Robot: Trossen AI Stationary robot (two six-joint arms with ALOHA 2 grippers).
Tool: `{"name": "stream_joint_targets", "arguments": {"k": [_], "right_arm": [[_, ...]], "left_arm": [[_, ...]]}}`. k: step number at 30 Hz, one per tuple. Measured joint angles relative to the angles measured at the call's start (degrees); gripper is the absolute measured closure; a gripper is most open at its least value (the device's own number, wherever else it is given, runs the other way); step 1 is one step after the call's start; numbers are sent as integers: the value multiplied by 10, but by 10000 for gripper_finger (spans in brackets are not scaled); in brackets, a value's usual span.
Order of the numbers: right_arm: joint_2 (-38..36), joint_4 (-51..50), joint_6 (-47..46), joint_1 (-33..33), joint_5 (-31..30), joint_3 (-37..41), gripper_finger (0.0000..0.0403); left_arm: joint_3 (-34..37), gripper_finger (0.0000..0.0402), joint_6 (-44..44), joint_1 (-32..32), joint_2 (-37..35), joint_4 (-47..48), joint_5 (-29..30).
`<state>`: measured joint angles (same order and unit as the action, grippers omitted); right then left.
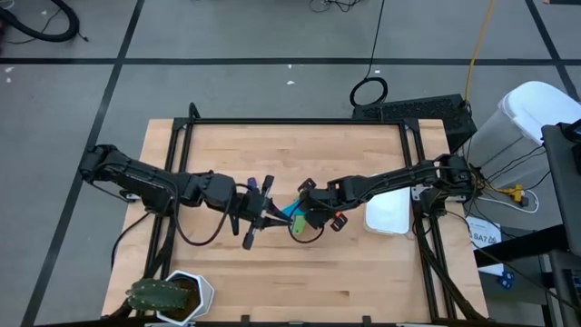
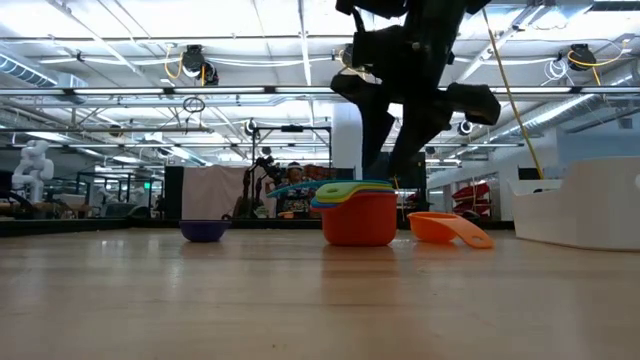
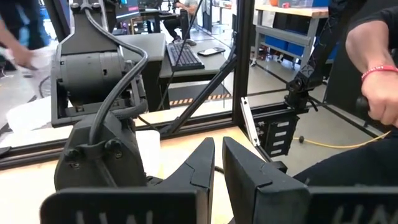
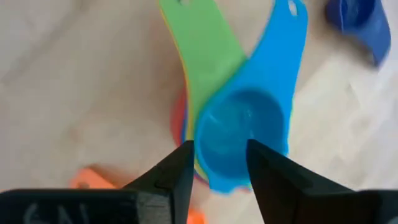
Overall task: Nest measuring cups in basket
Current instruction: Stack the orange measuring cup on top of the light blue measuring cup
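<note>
A stack of nested measuring cups (image 2: 357,213) stands on the table's middle: red at the bottom, then yellow and green, with a light blue cup (image 4: 244,122) on top. My right gripper (image 4: 217,167) is open and points steeply down over the blue cup's bowl. An orange cup (image 2: 447,228) lies on the table right of the stack, and a dark blue cup (image 2: 204,230) stands apart on its left. The white basket (image 1: 388,215) sits at the table's right side. My left gripper (image 3: 217,168) is shut and holds nothing; it hangs level, left of the stack (image 1: 295,222). My right gripper has its two fingers (image 4: 174,177) on either side of the blue cup's bowl (image 4: 239,155), coming from above. I cannot tell whether they touch it. The cup rests in the stack, its handle lying over the green one.
A white hexagonal pot with a plant (image 1: 172,295) stands at the near left corner. The black frame (image 1: 300,121) runs along the table's far edge. Beyond the table, a person's arm (image 3: 376,59) shows in the left wrist view.
</note>
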<state>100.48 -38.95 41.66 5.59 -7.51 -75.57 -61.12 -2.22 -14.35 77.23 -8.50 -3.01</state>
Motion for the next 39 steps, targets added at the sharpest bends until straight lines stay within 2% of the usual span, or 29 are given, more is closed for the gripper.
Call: {"name": "stream_joint_targets", "arguments": {"k": [3,7,9,13,19,31,39], "right_arm": [[-5,-35,-15,0,-32,0,259],[-15,-89,-61,-14,-33,0,260],[-16,-107,-81,-23,-29,1,261],[-20,-111,-95,-48,-29,6,261],[-20,-73,-72,-91,-13,55,261],[-20,25,-43,-108,3,104,261],[-20,32,-41,-128,3,145,261]], "left_arm": [[0,364,4,0,0,17,13],[0,364,25,0,0,79,90],[0,364,36,1,0,89,101],[0,364,39,-5,0,78,101],[0,364,37,-20,0,67,101],[0,364,23,-31,0,58,100],[0,364,23,-31,0,56,100]]}}
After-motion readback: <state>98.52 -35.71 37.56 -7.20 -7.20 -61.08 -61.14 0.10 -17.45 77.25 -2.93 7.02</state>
